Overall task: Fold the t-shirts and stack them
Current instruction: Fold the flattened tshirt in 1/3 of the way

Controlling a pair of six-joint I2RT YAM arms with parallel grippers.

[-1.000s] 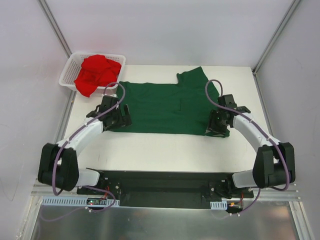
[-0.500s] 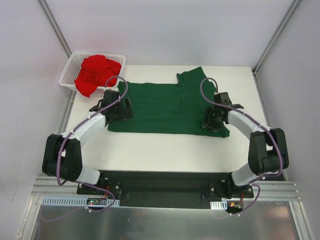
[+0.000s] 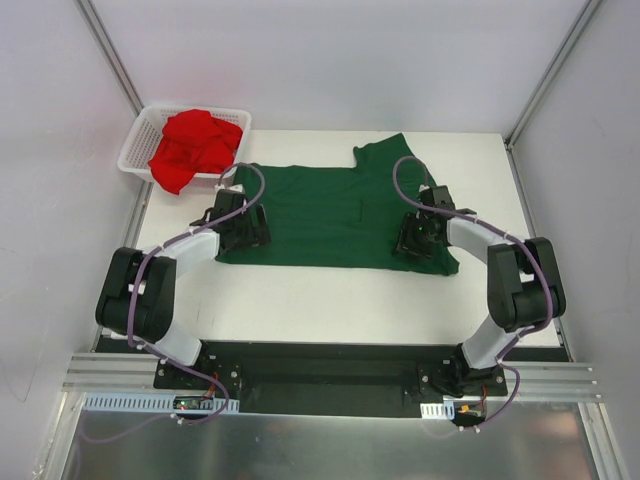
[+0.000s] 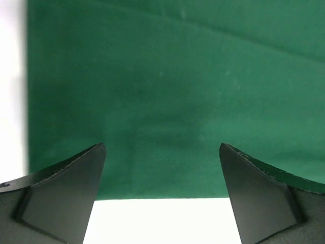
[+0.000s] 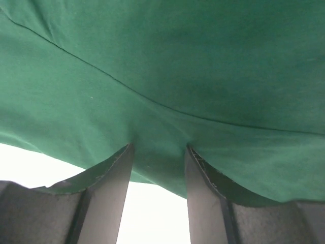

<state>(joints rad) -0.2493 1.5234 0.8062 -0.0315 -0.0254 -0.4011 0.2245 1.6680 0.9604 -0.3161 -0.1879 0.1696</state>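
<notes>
A dark green t-shirt (image 3: 330, 215) lies spread flat in the middle of the white table (image 3: 330, 295). My left gripper (image 3: 241, 226) hangs low over its left end with the jaws wide open. In the left wrist view the near hem of the green t-shirt (image 4: 167, 76) crosses between the fingers of the left gripper (image 4: 161, 147), which hold nothing. My right gripper (image 3: 415, 238) sits on the shirt's right end. In the right wrist view the right gripper (image 5: 159, 147) is partly open, its tips pressing into the green cloth (image 5: 177, 61). A red t-shirt (image 3: 195, 145) lies crumpled in the basket.
A white mesh basket (image 3: 136, 137) stands at the table's back left corner, on the table top. White walls with metal posts close in the back and both sides. A black base rail runs along the near edge.
Both grippers have slid inward over the green t-shirt, the left one to the right, the right one to the left. Their jaws have kept the same width.
</notes>
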